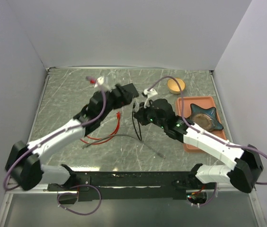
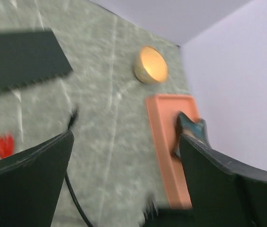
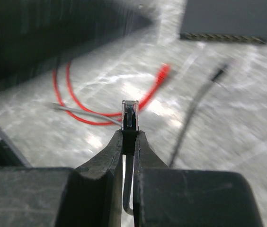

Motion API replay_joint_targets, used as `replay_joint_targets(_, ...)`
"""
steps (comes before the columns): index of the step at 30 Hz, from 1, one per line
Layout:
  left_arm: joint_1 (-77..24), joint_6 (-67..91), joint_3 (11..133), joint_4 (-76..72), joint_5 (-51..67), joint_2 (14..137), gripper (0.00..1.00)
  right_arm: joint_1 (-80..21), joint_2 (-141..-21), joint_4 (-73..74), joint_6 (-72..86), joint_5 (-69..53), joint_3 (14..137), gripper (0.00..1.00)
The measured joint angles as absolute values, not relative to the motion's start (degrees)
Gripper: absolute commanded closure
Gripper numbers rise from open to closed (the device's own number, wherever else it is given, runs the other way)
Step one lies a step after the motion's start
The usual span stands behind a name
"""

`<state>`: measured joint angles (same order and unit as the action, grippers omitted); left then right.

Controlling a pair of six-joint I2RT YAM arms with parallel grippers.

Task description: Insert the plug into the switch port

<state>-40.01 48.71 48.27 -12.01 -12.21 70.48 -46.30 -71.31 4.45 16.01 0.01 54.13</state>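
A clear plug on a dark grey cable sticks up out of my right gripper, which is shut on the plug's boot. The black switch box lies ahead of it, its row of ports along the near edge and well apart from the plug. In the top view the right gripper hovers just right of centre, below the switch box. My left gripper stands beside the box, wide open and holding nothing. In its own view the left gripper has the box up to its left.
A red cable with a red plug and a light grey cable lie loose on the marbled table. An orange tray holding a blue star-shaped dish sits at the right. A yellow bowl stands behind it.
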Motion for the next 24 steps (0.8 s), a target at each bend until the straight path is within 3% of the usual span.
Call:
replay_joint_targets(12,-35.4,30.8,100.4,15.0,-17.7,111.4,0.01,-44.0,-53.4,17.4,14.9,17.6,50.2,1.0)
replay_joint_targets(19,-31.9,26.0,120.1,23.4,-16.4,133.2,0.04,-43.6,-42.8,20.6,11.9,26.0,50.8,1.0)
replay_joint_targets(24,-28.6,23.5,127.9,25.2,-15.5,143.5,0.04,-43.5,-43.2,20.1,11.0,26.5,51.4,1.0)
